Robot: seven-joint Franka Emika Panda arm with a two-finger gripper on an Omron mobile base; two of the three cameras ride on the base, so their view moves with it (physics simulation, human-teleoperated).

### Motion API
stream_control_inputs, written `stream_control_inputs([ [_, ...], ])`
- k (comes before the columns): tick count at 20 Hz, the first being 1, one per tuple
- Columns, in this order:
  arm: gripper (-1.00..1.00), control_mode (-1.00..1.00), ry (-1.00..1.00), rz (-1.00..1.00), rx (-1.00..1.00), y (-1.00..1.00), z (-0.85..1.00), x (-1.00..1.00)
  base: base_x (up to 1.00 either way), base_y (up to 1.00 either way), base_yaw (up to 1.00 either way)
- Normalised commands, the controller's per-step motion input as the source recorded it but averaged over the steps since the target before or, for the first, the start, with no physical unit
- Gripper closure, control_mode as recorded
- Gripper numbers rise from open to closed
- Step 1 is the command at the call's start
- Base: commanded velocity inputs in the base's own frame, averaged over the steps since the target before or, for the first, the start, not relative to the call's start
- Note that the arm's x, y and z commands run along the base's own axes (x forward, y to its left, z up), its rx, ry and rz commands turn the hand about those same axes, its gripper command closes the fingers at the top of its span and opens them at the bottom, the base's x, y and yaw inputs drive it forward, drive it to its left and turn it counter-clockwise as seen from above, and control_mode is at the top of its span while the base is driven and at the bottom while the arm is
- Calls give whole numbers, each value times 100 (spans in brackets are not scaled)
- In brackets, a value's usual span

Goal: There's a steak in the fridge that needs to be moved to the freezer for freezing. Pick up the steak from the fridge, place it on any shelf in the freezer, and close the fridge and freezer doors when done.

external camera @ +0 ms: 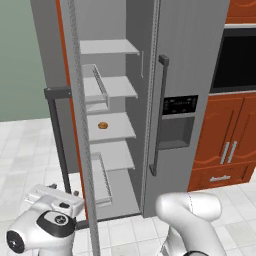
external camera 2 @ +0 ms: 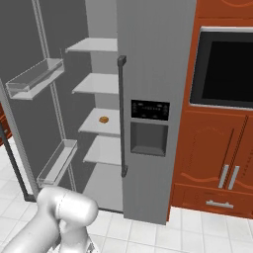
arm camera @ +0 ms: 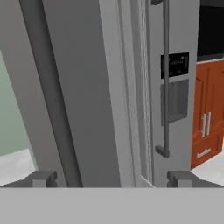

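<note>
The narrower left compartment, the freezer [external camera: 131, 30], stands with its door [external camera: 80, 125] swung wide. On its third shelf [external camera: 117, 131] lies a tiny orange piece [external camera: 103, 125]. The wider fridge is shut behind the door with the black dispenser panel [external camera: 179, 106]. The steak is hidden. My gripper [external camera: 62, 190] hangs low at the lower left, on the outer side of the open freezer door near its dark bar handle [external camera: 55, 140]. In the hand view the gripper [arm camera: 111, 179] is open and empty, facing the door's edge [arm camera: 127, 87].
Clear bins [external camera 2: 34, 79] line the inside of the open door. A black built-in oven [external camera: 235, 55] and orange-brown cabinets [external camera: 225, 145] stand right of the unit. White tiled floor [external camera: 25, 145] lies all around.
</note>
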Motion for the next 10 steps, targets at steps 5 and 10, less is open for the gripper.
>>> stream_control_inputs([
  [5, -100, -100, -1, -7, 0, 0, -26, 40, 0, 0, 0],
  [10, -100, -100, 0, -3, 0, 0, -27, 36, 0, 0, 0],
])
